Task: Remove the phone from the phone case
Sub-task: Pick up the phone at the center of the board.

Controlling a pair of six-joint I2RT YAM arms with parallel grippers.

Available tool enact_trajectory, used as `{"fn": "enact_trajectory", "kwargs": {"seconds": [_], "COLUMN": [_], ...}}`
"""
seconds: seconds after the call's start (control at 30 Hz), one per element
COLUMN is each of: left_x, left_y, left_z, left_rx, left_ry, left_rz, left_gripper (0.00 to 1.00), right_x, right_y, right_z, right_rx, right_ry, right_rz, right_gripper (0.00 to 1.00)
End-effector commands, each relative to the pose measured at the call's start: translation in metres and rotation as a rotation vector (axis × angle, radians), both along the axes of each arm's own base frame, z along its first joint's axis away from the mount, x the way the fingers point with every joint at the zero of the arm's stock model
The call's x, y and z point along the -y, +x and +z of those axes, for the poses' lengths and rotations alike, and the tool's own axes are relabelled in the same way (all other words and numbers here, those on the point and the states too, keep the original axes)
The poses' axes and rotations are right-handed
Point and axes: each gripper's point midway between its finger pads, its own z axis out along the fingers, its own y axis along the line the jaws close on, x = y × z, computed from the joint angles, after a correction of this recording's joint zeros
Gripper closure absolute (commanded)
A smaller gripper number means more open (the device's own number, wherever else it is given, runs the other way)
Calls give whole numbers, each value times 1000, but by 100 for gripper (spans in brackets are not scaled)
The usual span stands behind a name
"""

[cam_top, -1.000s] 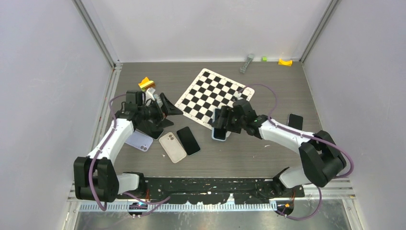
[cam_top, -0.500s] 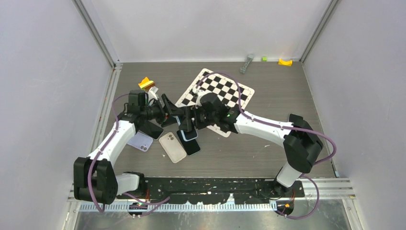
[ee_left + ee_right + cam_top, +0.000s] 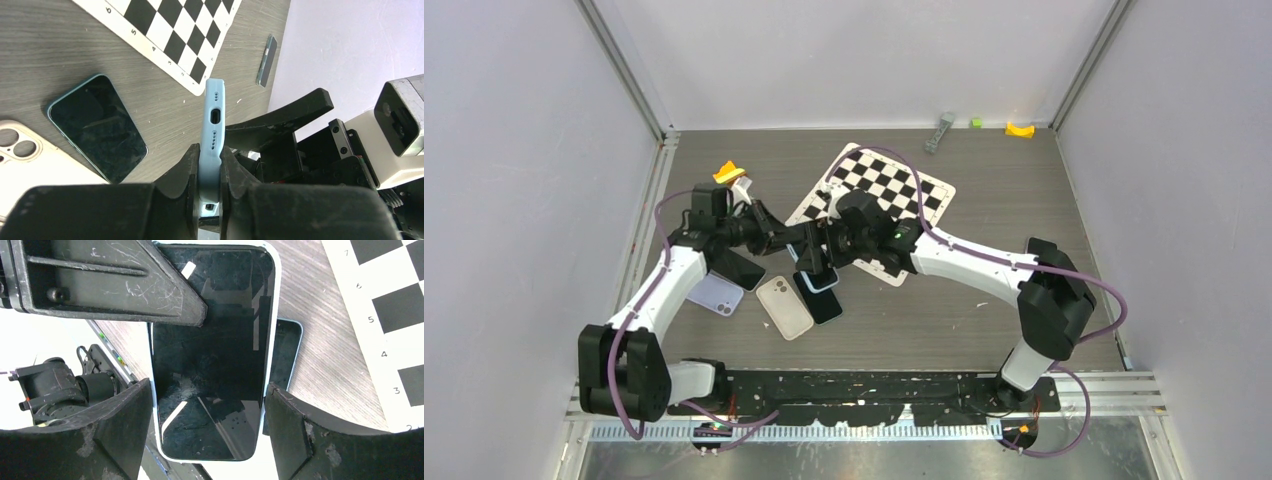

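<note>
Blue phone case [image 3: 214, 115] — pinched in left gripper [image 3: 211, 154].

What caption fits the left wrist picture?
Blue-cased phone gripped edge-on in the left jaws; black phone and chessboard lie on the table.

We grip light-blue phone case [image 3: 214, 112] edge-on in our left gripper [image 3: 210, 156], jaws closed (port end up); black phone [image 3: 97, 127] flat nearby, chessboard mat [image 3: 170, 25] beyond.
</note>
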Motion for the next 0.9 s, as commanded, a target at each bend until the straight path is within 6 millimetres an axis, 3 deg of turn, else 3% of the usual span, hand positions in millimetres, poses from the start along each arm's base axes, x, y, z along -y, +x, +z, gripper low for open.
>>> {"fn": "enact_trajectory", "kwargs": {"seconds": [0.0,0.07,0.17,0.23,0.27,0.3,0.33,0.37,0.4,0.43,0.47,0.5,0.6,0.73,0.87], "left_x": [8,7,5,1,0,-2,-3,-4,-6,-8,-10,-11,-11,-13,-17], "left_y": [9,13,21,27,29,32,34,36,36,37,37,37,32,25,21], "left_z": [45,59,93,117,130,143,157,172,185,199,212,223,249,270,281], "left_rx": [110,141,201,243,264,288,309,339,358,383,410,419,446,434,400], "left_ry": [-24,-13,-33,-70,-97,-128,-167,-208,-253,-294,-330,-366,-458,-575,-684], "left_rz": [-65,-63,-52,-38,-30,-20,-12,-6,6,16,28,37,47,69,102], "left_gripper": [100,100,100,100,100,100,100,100,100,100,100,100,100,100,100], "right_x": [-8,2,20,35,43,48,56,61,66,69,70,72,66,58,53], "right_y": [17,23,30,30,30,29,28,28,25,23,16,12,1,-2,-10], "right_z": [57,69,90,103,124,123,146,147,169,169,187,192,210,225,250], "right_rx": [118,147,201,218,238,237,257,256,271,262,267,264,233,181,199], "right_ry": [108,117,150,194,255,267,342,365,446,468,540,566,650,711,819], "right_rz": [-58,-122,-210,-255,-280,-295,-316,-327,-336,-334,-315,-305,-251,-230,-173], "right_gripper": [24,10,1,1,0,0,0,0,0,0,0,0,4,25,27]}}
